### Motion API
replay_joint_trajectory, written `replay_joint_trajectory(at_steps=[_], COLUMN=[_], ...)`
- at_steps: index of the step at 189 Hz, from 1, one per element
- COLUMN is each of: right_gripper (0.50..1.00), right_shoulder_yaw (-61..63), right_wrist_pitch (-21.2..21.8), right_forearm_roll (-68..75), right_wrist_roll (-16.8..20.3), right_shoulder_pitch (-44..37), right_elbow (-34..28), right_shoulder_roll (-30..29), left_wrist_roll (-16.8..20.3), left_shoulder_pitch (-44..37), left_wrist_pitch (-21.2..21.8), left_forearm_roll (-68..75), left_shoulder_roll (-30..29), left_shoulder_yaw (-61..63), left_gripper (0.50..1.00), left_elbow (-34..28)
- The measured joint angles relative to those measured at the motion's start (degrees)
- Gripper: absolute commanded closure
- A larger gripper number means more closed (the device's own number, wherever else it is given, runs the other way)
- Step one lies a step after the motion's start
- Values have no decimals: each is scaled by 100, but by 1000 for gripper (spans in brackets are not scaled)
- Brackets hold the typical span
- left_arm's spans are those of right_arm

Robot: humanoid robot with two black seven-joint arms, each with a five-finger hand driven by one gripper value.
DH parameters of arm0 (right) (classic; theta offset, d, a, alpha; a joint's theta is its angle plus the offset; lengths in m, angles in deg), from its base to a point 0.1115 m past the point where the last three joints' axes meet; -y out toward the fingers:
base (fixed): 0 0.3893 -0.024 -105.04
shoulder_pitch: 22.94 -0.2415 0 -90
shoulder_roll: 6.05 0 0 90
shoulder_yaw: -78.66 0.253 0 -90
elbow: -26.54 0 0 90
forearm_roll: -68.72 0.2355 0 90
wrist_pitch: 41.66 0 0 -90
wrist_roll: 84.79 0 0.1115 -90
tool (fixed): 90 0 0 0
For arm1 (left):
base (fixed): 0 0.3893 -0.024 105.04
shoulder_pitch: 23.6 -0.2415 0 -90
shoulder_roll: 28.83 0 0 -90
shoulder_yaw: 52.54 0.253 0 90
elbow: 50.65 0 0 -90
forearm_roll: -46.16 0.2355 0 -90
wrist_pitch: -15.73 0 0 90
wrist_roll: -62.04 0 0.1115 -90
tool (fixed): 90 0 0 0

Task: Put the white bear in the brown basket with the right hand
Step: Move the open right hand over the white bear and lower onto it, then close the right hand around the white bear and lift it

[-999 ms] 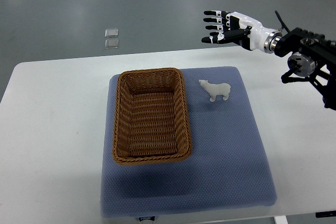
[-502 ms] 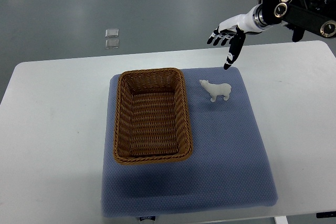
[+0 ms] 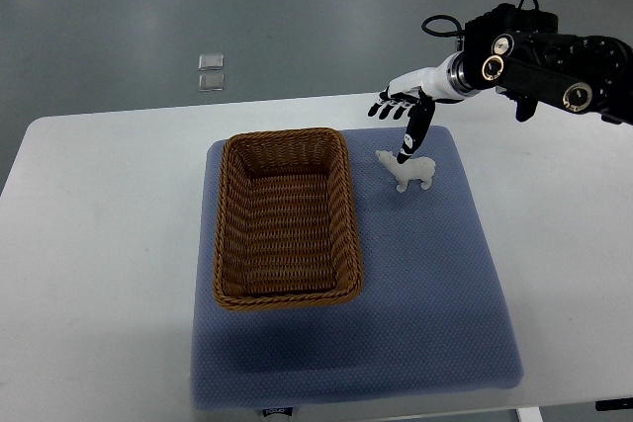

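A small white bear [image 3: 408, 172] stands on the blue mat [image 3: 425, 274], just right of the brown wicker basket [image 3: 284, 217]. The basket is empty. My right hand [image 3: 401, 121] reaches in from the right, just above the bear. Its fingers are spread and hold nothing; the thumb points down, its tip at the bear's back. The left arm is not in view.
The mat lies on a white table [image 3: 99, 244]. Two small clear squares [image 3: 210, 71] lie on the floor beyond the table's far edge. The right arm's black wrist and forearm [image 3: 539, 46] hang over the table's far right corner.
My right hand has moved left and down, from above the mat's far edge to just above the bear. The bear and basket have not moved.
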Motion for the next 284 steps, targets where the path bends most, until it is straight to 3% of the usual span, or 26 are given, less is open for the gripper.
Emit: replay_joint_trajectory(at_steps=[75,112,125,165,182,192,204,241,284], right_gripper=[613,677,732,750,836,948,1000,1000,1000], right_shoulder_yaw=[-47,-47,-51,-54,-53,-53,-53,-63,-8], right_wrist_pitch=[-483,-547,-564,-574,-576,-577,-580,-531,-191], right_forearm_roll=[-360,-536,-567,-731,-748,-752,-757,-864,-804], right_wrist_roll=[-8,-41,-84,-138,-142,-143,-143,-143,-137], right_shoulder_pitch=[497,607,637,732,765,770,773,703,126], right_elbow=[26,31,31,31,31,31,31,8,-458], right_shoulder_roll=[-162,-164,-164,-173,-175,-186,-198,-83,518], left_wrist_roll=[0,0,0,1,1,2,2,2,2], left_shoulder_pitch=[0,0,0,0,0,0,0,0,0], left_wrist_pitch=[0,0,0,-1,-3,-3,-3,-3,-2], left_forearm_roll=[0,0,0,0,0,0,0,0,-2], left_shoulder_roll=[0,0,0,0,0,0,0,0,0], left_shoulder_yaw=[2,8,10,10,4,3,2,1,1], left_gripper=[500,500,500,500,500,500,500,500,500], left_elbow=[-6,-1,0,1,1,1,1,1,-7])
